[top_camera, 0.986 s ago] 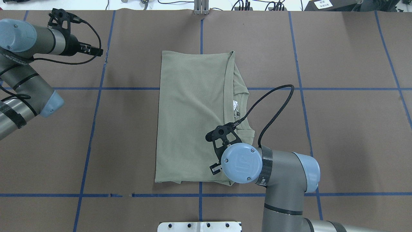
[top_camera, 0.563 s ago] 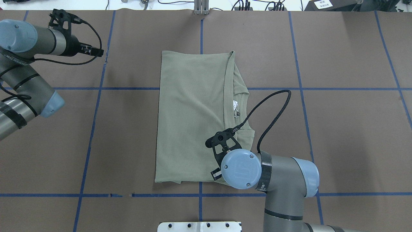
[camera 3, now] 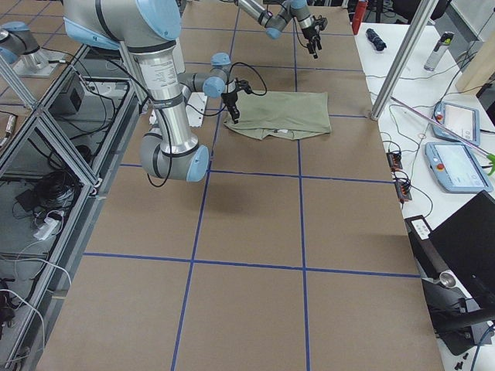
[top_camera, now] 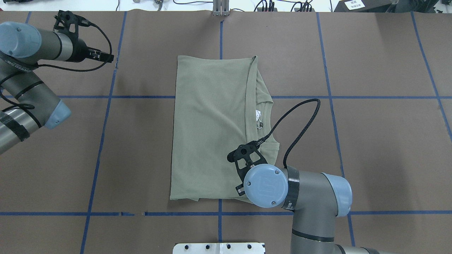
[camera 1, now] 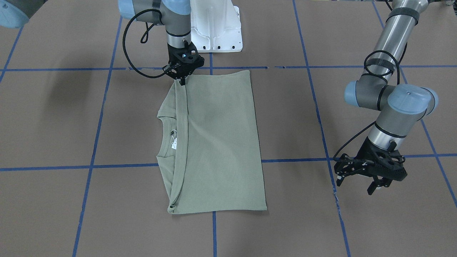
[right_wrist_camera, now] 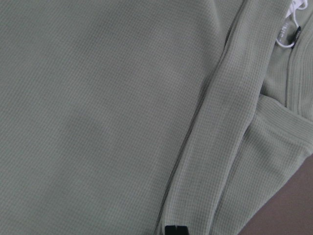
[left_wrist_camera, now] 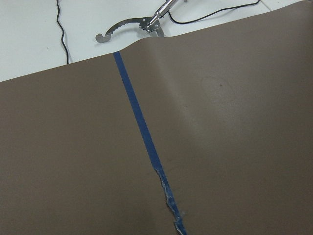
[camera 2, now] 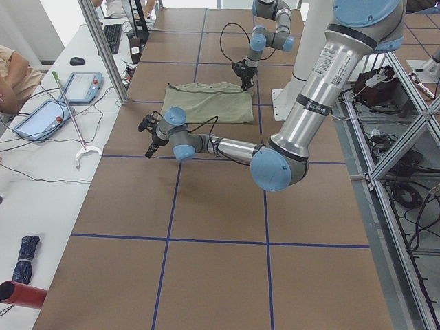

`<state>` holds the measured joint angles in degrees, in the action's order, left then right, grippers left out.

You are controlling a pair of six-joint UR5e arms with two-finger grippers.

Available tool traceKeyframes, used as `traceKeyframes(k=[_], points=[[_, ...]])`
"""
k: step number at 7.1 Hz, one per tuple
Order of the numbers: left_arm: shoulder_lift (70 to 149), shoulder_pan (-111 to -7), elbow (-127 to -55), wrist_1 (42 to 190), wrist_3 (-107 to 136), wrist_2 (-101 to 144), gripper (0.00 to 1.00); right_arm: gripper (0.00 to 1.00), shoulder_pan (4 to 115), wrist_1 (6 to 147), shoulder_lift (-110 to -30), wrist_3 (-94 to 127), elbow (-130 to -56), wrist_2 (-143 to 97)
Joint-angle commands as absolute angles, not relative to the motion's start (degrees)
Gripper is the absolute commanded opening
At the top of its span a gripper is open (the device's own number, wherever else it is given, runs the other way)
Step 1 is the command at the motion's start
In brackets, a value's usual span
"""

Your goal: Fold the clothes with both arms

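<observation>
The sage-green shirt (top_camera: 212, 130) lies folded into a long rectangle on the brown table, with its collar and white tag (top_camera: 258, 114) showing along the right side. My right gripper (camera 1: 182, 82) points down at the shirt's near right corner with its fingers together. In the right wrist view a single black tip (right_wrist_camera: 175, 229) rests on the folded edge of the shirt (right_wrist_camera: 98, 98). I cannot tell whether cloth is pinched there. My left gripper (camera 1: 355, 184) hovers open and empty over bare table, far off the shirt's left side (top_camera: 110, 58).
Blue tape lines (top_camera: 106, 97) cross the brown mat. The white pedestal base (camera 1: 214, 28) stands at the robot's edge. A metal tool (left_wrist_camera: 132, 27) lies past the far table edge. Tablets (camera 3: 456, 124) sit on a side table, and a person's arm (camera 2: 10, 75) shows there.
The right wrist has shifted slightly toward the robot's edge over the shirt's near corner. The shirt and the left arm have stayed in place.
</observation>
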<state>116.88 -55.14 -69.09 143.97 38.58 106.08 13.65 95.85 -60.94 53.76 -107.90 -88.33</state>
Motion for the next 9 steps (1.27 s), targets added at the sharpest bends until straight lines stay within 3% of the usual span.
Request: traceKeyframes(k=[1,5,6,7,8,9], points=[[116.9,-55.1,-69.2,144.0,39.3,106.1,1.00,0.00,14.6,98.2,-63.3,54.0,-112.4,-88.2],[116.8,-53.7,-69.2,144.0,40.1,106.0,1.00,0.00,9.9,98.1,-70.0,71.1,-115.8,-82.6],[116.8,-53.7,-69.2,144.0,40.1,106.1,1.00,0.11,7.7,98.0,-70.3,76.6,-116.0,-80.5],[116.8,-53.7,-69.2,144.0,40.1,106.1,1.00,0.45,4.4,97.9,-71.0,83.3,-115.9,-75.9],[116.8,-53.7,-69.2,144.0,40.1,106.1,1.00,0.99,3.9,97.8,-70.8,84.5,-115.9,-75.0],[116.8,-53.7,-69.1,144.0,40.1,106.1,1.00,1.00,3.9,97.5,-70.2,83.7,-116.0,-75.4]])
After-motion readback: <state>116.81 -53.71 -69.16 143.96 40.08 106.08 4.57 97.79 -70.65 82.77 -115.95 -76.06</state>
